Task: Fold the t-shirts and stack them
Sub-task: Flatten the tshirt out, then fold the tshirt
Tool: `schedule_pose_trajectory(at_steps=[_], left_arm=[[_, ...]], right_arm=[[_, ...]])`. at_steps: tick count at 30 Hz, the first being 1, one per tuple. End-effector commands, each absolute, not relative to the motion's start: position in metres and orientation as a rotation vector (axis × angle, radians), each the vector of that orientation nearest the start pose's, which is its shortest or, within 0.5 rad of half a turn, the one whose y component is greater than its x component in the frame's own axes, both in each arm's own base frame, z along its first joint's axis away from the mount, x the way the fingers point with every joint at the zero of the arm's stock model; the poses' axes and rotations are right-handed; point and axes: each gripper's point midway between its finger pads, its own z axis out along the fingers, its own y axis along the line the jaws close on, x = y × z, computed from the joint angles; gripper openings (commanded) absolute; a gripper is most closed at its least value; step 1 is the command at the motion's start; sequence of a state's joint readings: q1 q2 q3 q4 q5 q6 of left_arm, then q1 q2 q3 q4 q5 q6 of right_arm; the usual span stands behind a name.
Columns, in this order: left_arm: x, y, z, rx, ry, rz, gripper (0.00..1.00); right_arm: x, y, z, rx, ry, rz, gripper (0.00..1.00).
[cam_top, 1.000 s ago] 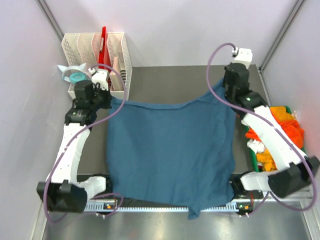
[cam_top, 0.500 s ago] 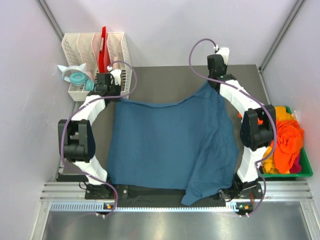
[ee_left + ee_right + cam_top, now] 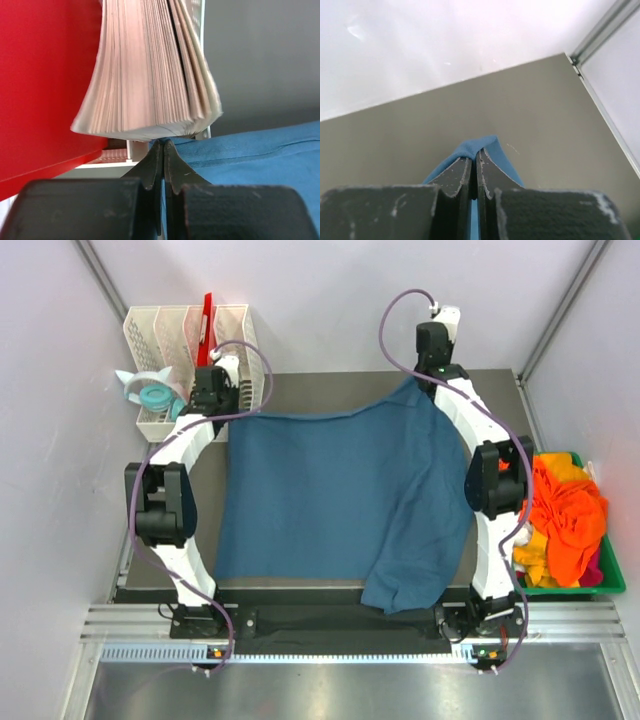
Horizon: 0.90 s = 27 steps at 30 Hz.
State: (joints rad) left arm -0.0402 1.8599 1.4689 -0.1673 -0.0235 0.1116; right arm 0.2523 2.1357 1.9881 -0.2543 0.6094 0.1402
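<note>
While both arms reach to the far side of the worktop (image 3: 330, 388), the big teal-blue t-shirt (image 3: 320, 495) lies spread over most of it, its far edge pulled out between them. The left arm (image 3: 185, 450) stretches toward the far left corner, and the left jaws are pressed together on the shirt's far left corner; the left wrist view shows blue cloth (image 3: 260, 155) running off to the right from the pinched tips. Just beyond those tips in that view hangs a fanned wad of paper sheets (image 3: 150, 75) beside a red folder (image 3: 45, 85), both standing in the white file rack (image 3: 165, 335) off the far left corner. A cat-ear headset with teal ear cups (image 3: 150, 393) sits against the rack's left side.

The right arm (image 3: 470, 430) runs up the right edge, and the right jaws are clamped on the shirt's far right corner, which is lifted into a small peak; the right wrist view shows a tongue of blue fabric (image 3: 482, 144) sticking out past the closed tips above bare grey worktop (image 3: 530, 100).

The shirt's left half lies flat, while its right side is creased, with a loose flap doubled over at the near right, reaching the near edge. Off the right edge a green bin (image 3: 612, 585) holds the orange t-shirts (image 3: 565, 515), heaped with bits of yellow, magenta and white.
</note>
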Motion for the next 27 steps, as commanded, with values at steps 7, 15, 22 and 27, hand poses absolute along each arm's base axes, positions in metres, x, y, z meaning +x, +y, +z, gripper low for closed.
schedule_pose_trajectory(at_steps=[7,15,22,27], left_arm=[[0.569,-0.004,0.186,0.109,2.014,0.119,0.0],[0.565,-0.01,0.21,0.096,1.985,0.08,0.0],[0.532,-0.016,0.235,0.128,1.96,0.042,0.0],[0.503,-0.014,0.241,0.146,1.969,0.055,0.0]], right_arm=[[0.632,0.075,0.233,0.28,1.857,-0.244,0.0],[0.614,0.085,0.263,0.271,1.813,-0.257,0.0],[0.566,0.091,0.291,0.282,1.789,-0.234,0.0],[0.522,0.09,0.29,0.312,1.802,-0.221,0.0]])
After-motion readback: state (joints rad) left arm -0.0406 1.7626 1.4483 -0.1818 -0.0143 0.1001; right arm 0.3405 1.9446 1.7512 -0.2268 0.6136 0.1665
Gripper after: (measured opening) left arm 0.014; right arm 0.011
